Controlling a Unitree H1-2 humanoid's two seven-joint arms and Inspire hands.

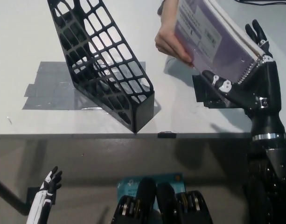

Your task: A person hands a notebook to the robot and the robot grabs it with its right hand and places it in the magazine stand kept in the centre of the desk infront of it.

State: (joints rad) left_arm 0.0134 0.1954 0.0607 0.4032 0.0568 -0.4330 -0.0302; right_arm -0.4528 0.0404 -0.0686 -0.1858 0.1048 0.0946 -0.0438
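Observation:
A person's hand [172,41] holds a purple spiral notebook [212,37] tilted above the desk at the upper right. My black right hand [255,87] is at the notebook's spiral edge. Its thumb lies across the front cover near the lower corner and its fingers [256,33] stand straight up behind the back cover, not closed on it. The black mesh magazine stand [105,65] leans on the desk left of centre, its open top toward the far left. My white left hand [49,185] rests low at the lower left, below the desk edge, fingers loosely spread.
The stand sits on a grey taped patch [45,86]. A black mat [209,97] lies on the white desk [21,42] under the notebook. A small black marker [166,135] sits on the desk's front edge.

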